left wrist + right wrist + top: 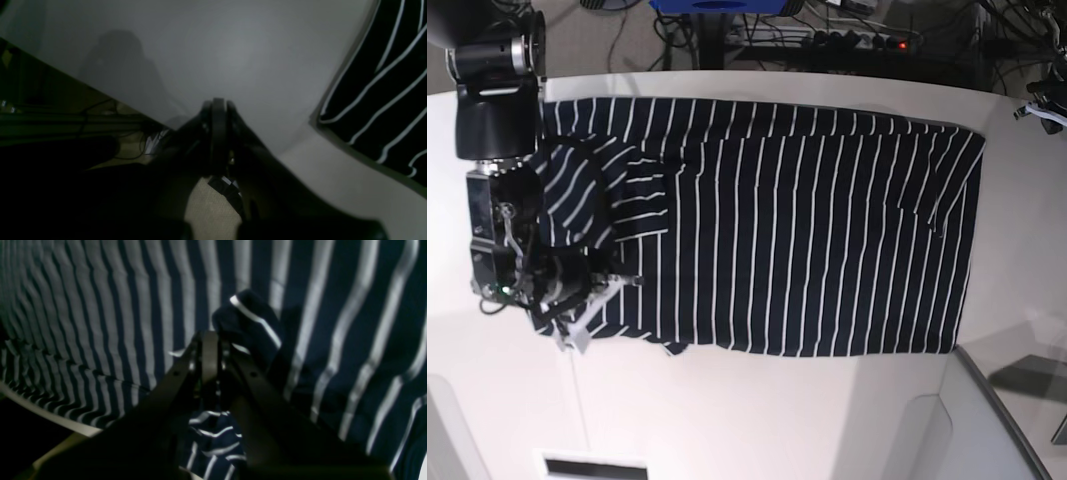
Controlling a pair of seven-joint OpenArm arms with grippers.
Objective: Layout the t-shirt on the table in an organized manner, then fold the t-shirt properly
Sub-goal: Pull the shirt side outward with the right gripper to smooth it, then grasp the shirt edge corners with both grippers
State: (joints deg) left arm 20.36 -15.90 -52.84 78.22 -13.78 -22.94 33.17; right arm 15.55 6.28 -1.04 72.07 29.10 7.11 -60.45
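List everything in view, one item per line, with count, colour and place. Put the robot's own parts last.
t-shirt: one, dark navy with thin white stripes, spread across the middle of the table, one sleeve folded in on the base view's left.
table: one, white, under the shirt and reaching well past it on the near side but only a little on the far side.
cables and power strip: several, dark, on the floor beyond the table's far edge.
right gripper: one, black, shut on a raised pinch of the t-shirt, at the shirt's end on the base view's left.
left gripper: one, black, shut and holding nothing, over bare table near the shirt's edge.
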